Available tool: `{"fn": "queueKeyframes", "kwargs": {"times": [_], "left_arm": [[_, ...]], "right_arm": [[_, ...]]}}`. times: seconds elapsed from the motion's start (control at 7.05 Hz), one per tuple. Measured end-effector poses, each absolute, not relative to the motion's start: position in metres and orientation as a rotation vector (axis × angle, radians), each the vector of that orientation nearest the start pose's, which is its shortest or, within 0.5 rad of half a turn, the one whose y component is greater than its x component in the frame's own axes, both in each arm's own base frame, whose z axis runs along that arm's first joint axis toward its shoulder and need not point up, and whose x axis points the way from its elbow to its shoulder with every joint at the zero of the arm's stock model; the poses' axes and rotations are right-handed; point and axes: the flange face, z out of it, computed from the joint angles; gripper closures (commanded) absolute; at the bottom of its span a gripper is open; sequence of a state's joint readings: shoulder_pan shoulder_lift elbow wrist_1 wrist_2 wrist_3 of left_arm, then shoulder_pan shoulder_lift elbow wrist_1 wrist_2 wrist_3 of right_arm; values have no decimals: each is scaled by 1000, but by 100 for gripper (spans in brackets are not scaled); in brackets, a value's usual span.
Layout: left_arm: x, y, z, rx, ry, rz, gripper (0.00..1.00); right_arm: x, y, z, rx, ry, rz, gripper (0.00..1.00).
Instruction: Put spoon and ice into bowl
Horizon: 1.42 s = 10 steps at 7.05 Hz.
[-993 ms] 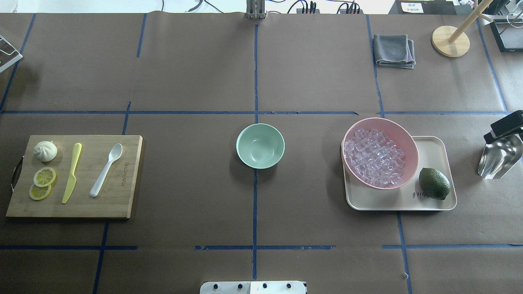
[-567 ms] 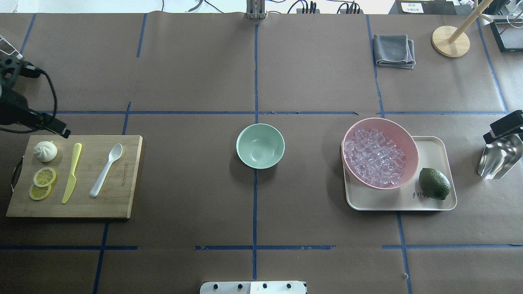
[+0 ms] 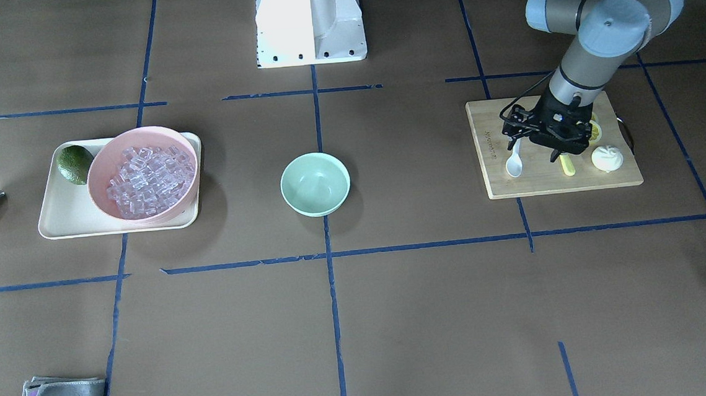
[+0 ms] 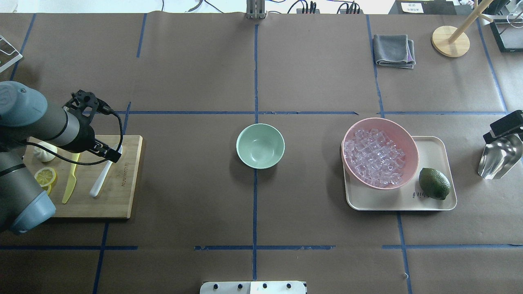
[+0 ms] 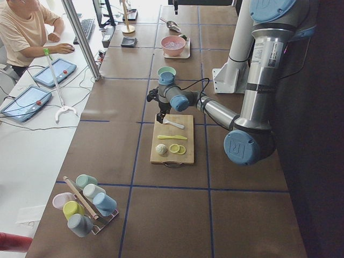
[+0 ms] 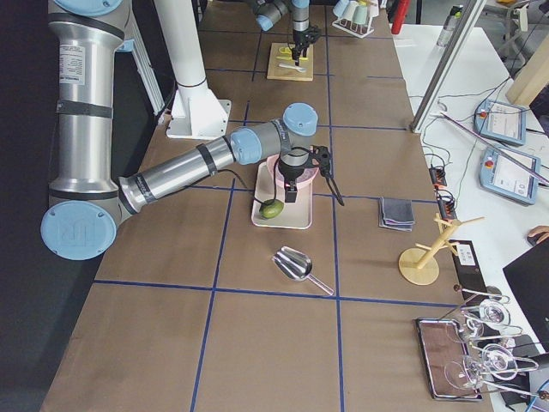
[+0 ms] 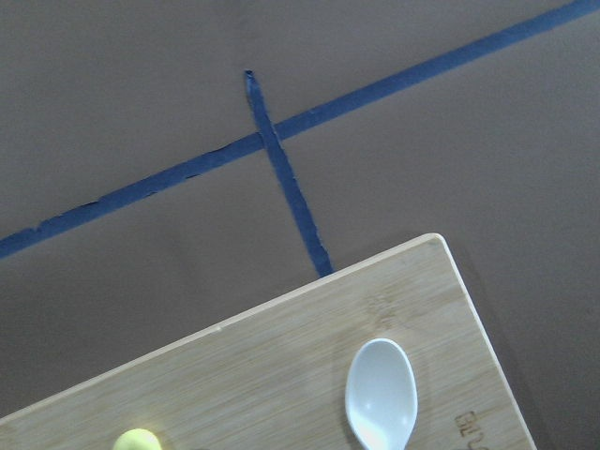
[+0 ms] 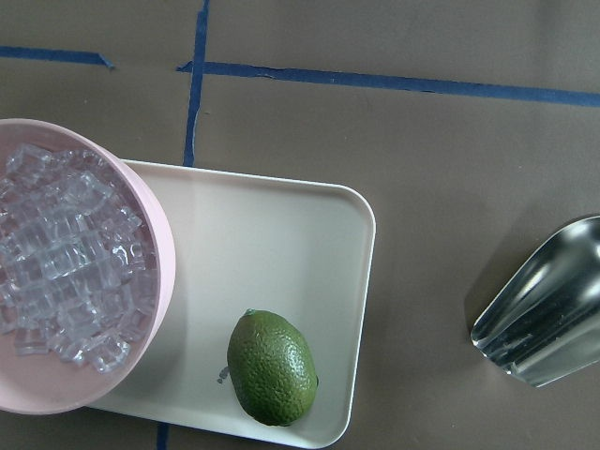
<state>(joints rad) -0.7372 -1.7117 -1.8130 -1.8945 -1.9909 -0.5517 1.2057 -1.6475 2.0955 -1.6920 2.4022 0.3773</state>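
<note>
The white spoon (image 4: 101, 180) lies on the wooden cutting board (image 4: 122, 196) at the left; its scoop shows in the left wrist view (image 7: 382, 394). My left gripper (image 4: 113, 155) hovers over the spoon's scoop end and looks open and empty in the front view (image 3: 535, 149). The mint-green bowl (image 4: 260, 145) stands empty at the table's middle. The ice cubes (image 4: 374, 157) fill the pink bowl (image 4: 410, 141) on the right. My right gripper (image 4: 506, 122) shows only partly at the right edge, high above the table; it is open.
The board also holds a yellow-green knife (image 4: 70, 183), lemon slices (image 4: 44, 176) and a white bun (image 4: 43, 152). The pink bowl and a lime (image 4: 434, 183) sit on a cream tray (image 4: 433, 151). A metal scoop (image 4: 500, 157) lies at far right, a grey cloth (image 4: 394, 50) at the back.
My left arm has come in from the left edge and moved right and nearer, so its gripper is now over the spoon's scoop. The right gripper has not moved.
</note>
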Motion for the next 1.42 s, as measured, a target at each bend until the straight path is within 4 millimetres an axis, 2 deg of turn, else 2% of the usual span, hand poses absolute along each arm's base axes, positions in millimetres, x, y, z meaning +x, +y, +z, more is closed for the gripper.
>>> {"fn": "queueKeyframes", "kwargs": {"times": [0.28, 0.71, 0.85, 0.99, 1.13, 1.28, 1.42], "left_arm": [[365, -439, 452, 275, 741, 430, 27], [366, -436, 462, 255, 735, 429, 47], [366, -435, 463, 252, 735, 430, 57], [366, -435, 463, 246, 737, 430, 80], [366, -433, 464, 231, 746, 432, 93], [367, -432, 464, 217, 755, 435, 100], [367, -431, 465, 209, 759, 435, 100]], "right_arm": [[-100, -429, 448, -12, -879, -124, 0], [-100, -430, 448, -12, -879, -124, 0], [-100, -430, 448, -12, -879, -125, 0], [-101, -430, 448, -12, -880, -124, 0], [-101, -430, 447, -12, -880, -124, 0], [-101, -430, 447, -12, -881, -124, 0], [-101, -430, 447, -12, -881, -124, 0]]}}
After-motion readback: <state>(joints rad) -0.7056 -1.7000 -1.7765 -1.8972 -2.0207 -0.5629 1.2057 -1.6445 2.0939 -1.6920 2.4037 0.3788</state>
